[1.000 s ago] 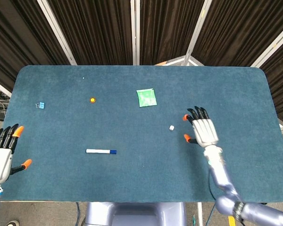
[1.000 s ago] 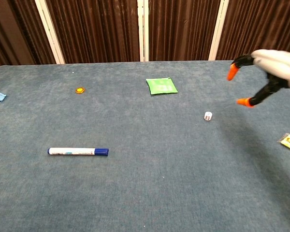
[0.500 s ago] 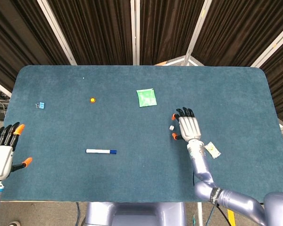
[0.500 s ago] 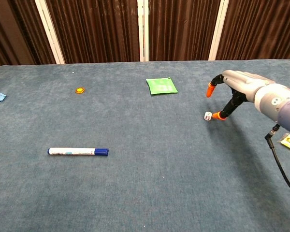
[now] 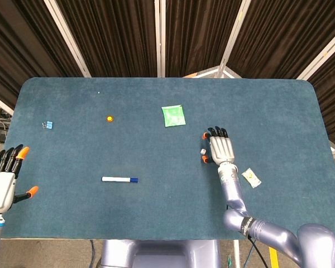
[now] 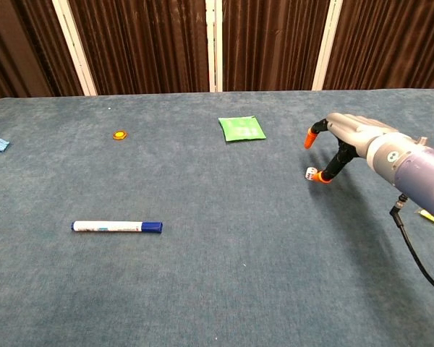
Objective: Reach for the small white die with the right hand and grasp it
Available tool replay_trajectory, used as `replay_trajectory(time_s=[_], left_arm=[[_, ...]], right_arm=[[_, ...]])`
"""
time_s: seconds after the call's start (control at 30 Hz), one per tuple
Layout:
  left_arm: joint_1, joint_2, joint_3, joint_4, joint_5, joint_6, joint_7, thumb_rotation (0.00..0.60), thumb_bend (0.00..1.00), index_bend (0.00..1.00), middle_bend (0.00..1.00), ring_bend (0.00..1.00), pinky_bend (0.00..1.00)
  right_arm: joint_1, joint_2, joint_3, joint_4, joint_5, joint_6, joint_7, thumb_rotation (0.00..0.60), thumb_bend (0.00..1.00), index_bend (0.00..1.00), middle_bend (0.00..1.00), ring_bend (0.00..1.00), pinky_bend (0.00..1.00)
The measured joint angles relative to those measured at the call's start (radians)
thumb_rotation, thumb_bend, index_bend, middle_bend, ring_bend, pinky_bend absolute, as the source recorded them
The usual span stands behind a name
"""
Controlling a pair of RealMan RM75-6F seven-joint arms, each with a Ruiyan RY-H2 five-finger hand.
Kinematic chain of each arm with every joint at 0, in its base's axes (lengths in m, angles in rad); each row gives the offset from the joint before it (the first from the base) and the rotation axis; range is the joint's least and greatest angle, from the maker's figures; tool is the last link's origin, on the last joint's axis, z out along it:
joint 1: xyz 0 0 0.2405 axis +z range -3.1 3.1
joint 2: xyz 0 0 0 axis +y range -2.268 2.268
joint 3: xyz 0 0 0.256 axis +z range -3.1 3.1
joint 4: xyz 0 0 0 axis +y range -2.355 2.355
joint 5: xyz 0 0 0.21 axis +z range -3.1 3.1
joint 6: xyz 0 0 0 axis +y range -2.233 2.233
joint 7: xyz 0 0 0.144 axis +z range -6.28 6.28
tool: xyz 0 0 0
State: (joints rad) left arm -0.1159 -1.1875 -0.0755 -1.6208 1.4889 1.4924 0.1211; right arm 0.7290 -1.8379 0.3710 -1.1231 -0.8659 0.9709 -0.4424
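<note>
**Right robot hand at the die, not yet gripping**

Die (image 6: 312, 172) sits on the blue surface (image 5: 156, 212), right of centre, nearer than the green packet (image 5: 173, 115). Right robot hand (image 5: 220, 148) is w/ its palm down just right of the die, fingers spread & pointing to the far side. In chest view one orange tip (image 6: 320, 178) is low, at the die's near-right edge; can't tell if it touches. Another orange tip (image 6: 309, 139) is raised, beyond the die & clear of it. Nothing is gripped: hand released, fingers apart.

Left robot hand (image 5: 3, 181) is at the near-left edge of the head view, off the surface's corner, fingers apart, holding nothing.

Other bits on the surface: marker (image 5: 120, 180) w/ blue cap lying near-left of centre; small orange disc (image 5: 109, 118) far-left of centre; blue clip (image 5: 47, 125) near the left edge; yellow-white wrapper (image 5: 250, 177) just right of the right forearm.
</note>
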Motion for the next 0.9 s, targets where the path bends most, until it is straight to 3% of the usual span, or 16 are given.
replay_trajectory(time_s=[0.9], left_arm=[[0.001, 0.004, -0.004, 0.006, -0.009, 0.008, -0.013, 0.6, 0.0, 0.0, 0.0, 0.0, 0.0]], right_arm=[[0.037, -0.073, -0.011, 0.149, -0.012, -0.026, 0.05, 0.6, 0.23, 0.37, 0.12, 0.0, 0.0]])
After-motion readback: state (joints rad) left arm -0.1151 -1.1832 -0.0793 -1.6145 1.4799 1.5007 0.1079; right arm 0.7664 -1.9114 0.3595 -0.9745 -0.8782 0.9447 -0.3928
